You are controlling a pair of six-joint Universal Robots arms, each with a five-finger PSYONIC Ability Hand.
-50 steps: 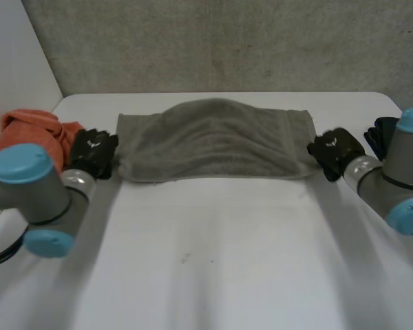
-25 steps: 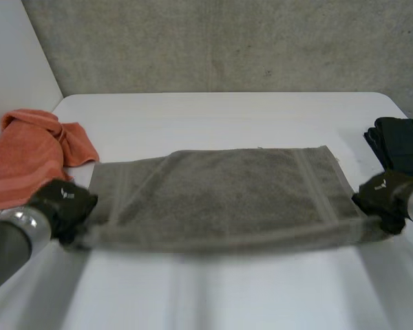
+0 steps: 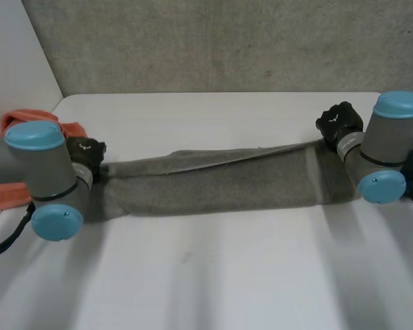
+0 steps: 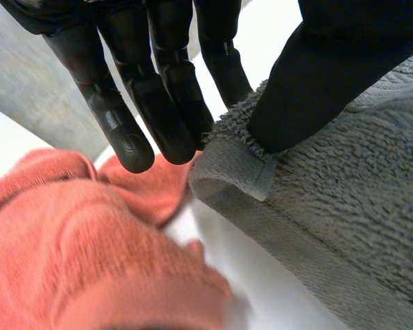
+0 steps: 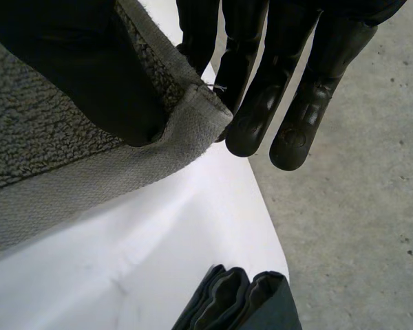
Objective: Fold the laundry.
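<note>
Your left hand [image 3: 88, 152] and right hand [image 3: 339, 122] each pinch an end corner of the grey towel [image 3: 213, 182]; lay both corners down level so the edges meet squarely.

A white surface [image 3: 213, 275] takes up the head view from 3 through 6 to 9 o'clock, matte, with a few faint dark specks near its middle. Its far edge runs straight across, rounding off at 10 and 2 o'clock. Behind it, at 12 o'clock, stands a rough grey wall [image 3: 227, 41], mottled like concrete. At 10 o'clock a plain white panel [image 3: 14, 62] meets that wall in a slanted seam. The light is soft and even
</note>
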